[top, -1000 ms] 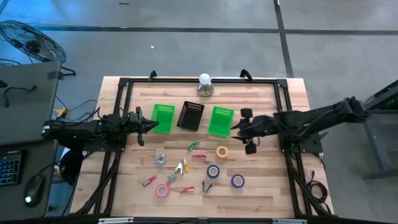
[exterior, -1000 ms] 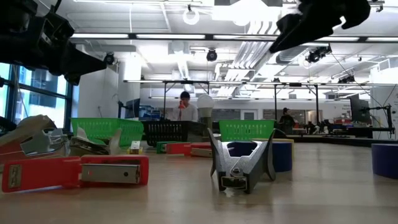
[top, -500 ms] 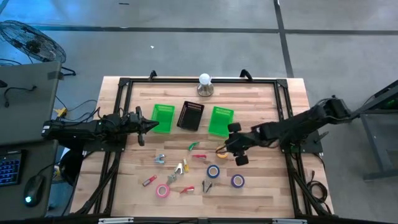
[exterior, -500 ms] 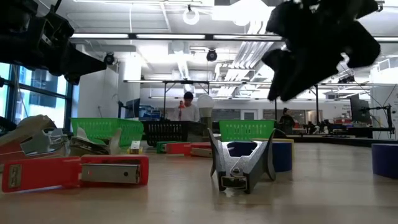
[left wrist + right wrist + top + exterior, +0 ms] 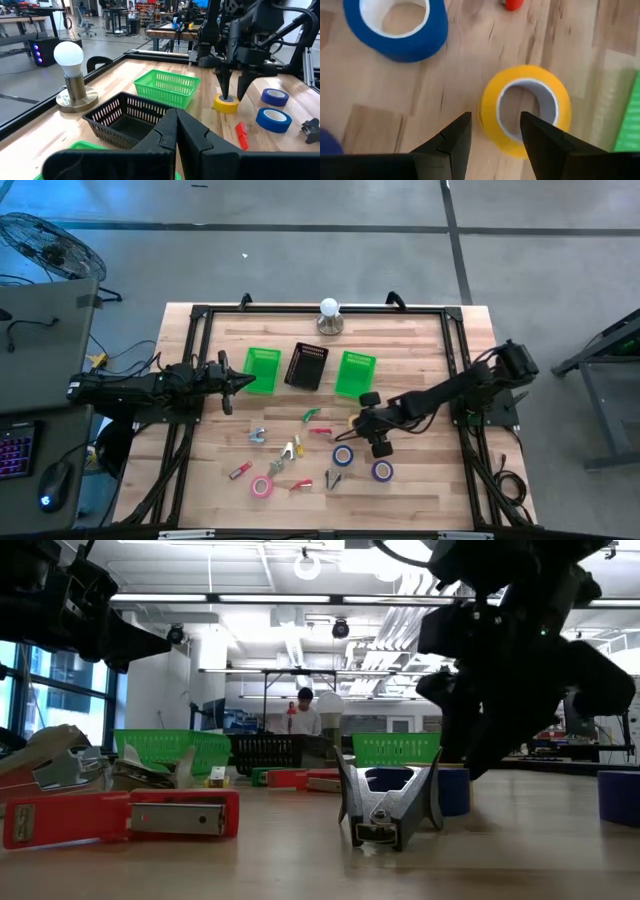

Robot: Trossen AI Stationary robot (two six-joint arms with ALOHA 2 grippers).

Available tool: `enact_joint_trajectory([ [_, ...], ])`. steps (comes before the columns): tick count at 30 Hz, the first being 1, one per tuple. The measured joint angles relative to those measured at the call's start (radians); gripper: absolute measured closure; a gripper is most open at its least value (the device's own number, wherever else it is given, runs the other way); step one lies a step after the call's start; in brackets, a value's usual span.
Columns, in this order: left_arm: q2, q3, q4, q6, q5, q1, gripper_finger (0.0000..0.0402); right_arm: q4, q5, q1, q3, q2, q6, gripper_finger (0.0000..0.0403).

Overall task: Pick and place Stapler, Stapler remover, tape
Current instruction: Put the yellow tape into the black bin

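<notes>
Tape in a yellow roll (image 5: 527, 110) lies flat on the pale wood-grain table (image 5: 420, 350), its pale core hole facing straight up, so as a round ring it has no long axis to speak of. It sits just in front of the right-hand green basket (image 5: 355, 374), a mesh tray of bright plastic, with a black mesh basket (image 5: 307, 366) and a second green basket (image 5: 262, 369) in a row beside it. The right gripper (image 5: 492, 130) hangs directly over the roll with its two dark, tapered fingers spread apart; in the right wrist view one fingertip points at the roll's outer edge and the other at its core, so the yellow wall lies between them, though contact cannot be made out. A blue roll (image 5: 395, 25), glossy and likewise lying flat, rests near the yellow one, and the left wrist view shows a second blue roll (image 5: 274, 96) beyond it. Small red and metal staplers (image 5: 120, 815) and a clawed staple remover (image 5: 388, 802) are scattered across the table's middle. The left gripper (image 5: 230, 383) waits at the left side beside the left green basket, its fingers pressed together.
</notes>
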Motion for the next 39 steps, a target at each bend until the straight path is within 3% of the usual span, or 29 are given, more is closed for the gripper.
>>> enact_joint_trajectory([
  [8,0.0,-0.001,0.002,-0.005,0.0,0.0,0.04,0.065,0.061,-0.007,-0.002,0.049,-0.009,0.026],
  [15,0.0,-0.002,0.006,-0.005,-0.001,0.0,0.04,0.087,0.115,-0.009,0.042,0.028,-0.02,0.0373],
  [20,0.0,-0.002,0.007,-0.005,-0.004,0.0,0.04,0.005,0.197,-0.008,0.149,0.02,-0.085,0.0369],
  [25,0.0,-0.002,0.007,-0.005,-0.004,0.0,0.04,-0.036,0.267,-0.019,0.294,0.017,-0.253,0.0372],
  [30,0.0,-0.002,0.007,-0.006,0.002,0.0,0.04,-0.042,0.301,-0.098,0.419,0.017,-0.392,0.0372],
  [33,0.0,-0.002,0.007,-0.006,0.003,0.0,0.04,-0.064,0.238,-0.185,0.485,0.017,-0.419,0.0372],
  [39,0.0,-0.002,0.003,-0.006,0.005,0.0,0.04,-0.093,0.041,-0.389,0.535,0.017,-0.312,0.0372],
])
